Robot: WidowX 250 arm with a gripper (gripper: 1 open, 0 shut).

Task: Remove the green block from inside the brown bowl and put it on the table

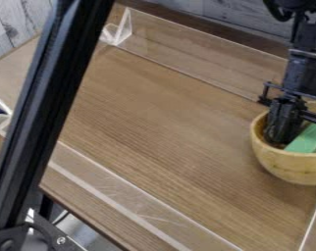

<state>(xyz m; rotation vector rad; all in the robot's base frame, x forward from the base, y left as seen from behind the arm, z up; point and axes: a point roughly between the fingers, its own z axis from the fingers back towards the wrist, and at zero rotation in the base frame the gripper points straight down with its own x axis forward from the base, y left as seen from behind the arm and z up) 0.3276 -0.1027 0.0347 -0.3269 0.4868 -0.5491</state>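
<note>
on table (147,108), green block (309,140) tilts up-right inside brown bowl (294,165).

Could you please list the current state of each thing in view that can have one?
Gripper: shut, reaching down into the bowl.
Green block: inside the bowl, tilted up against its far side, not yet on the table.
Bowl: upright on the table, near the right edge.
Table: bare wood, only the bowl on it.

bowl (294,157) at table's (161,118) right edge, block (309,140) inside it — hand (282,125) reaching in beside block
</note>
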